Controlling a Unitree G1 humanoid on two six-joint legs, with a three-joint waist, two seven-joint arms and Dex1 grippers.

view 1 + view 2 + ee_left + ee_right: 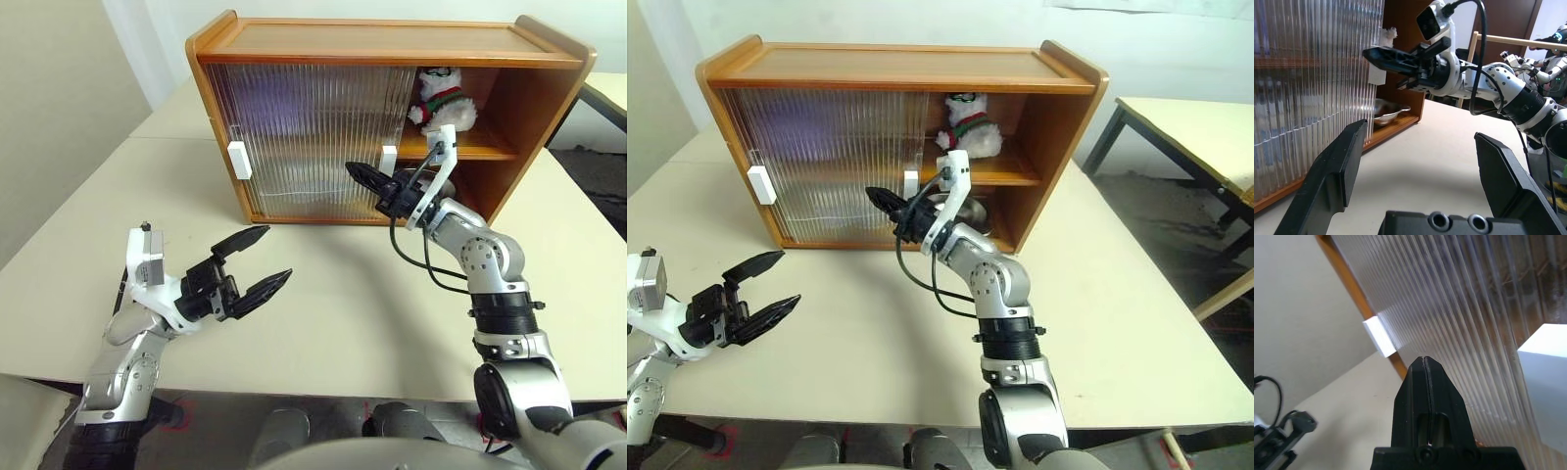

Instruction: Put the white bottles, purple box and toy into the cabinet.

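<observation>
Two sliding doors on cabinet (392, 44), both stacked toward its left half, right half open. Toy (443, 100) already sitting on upper shelf in open bay, upright, near inner door edge; steel bowl (1386, 110) on lower shelf. White bottles and purple box presumably behind ribbed doors, only a faint lilac blur visible, can't confirm. Right gripper (364, 178) pinched fully together, empty, tip just beside inner door handle (389, 158), contact unclear. Left gripper (257, 262) spread wide, empty, hovering over desk (323, 313). Likely step: close the door. Door panel probably light, thin, slightly flexy, smooth ribs slippery; best pushed at rigid white handle, side face, not on pane. Outer handle (239, 160) near left end.
</observation>
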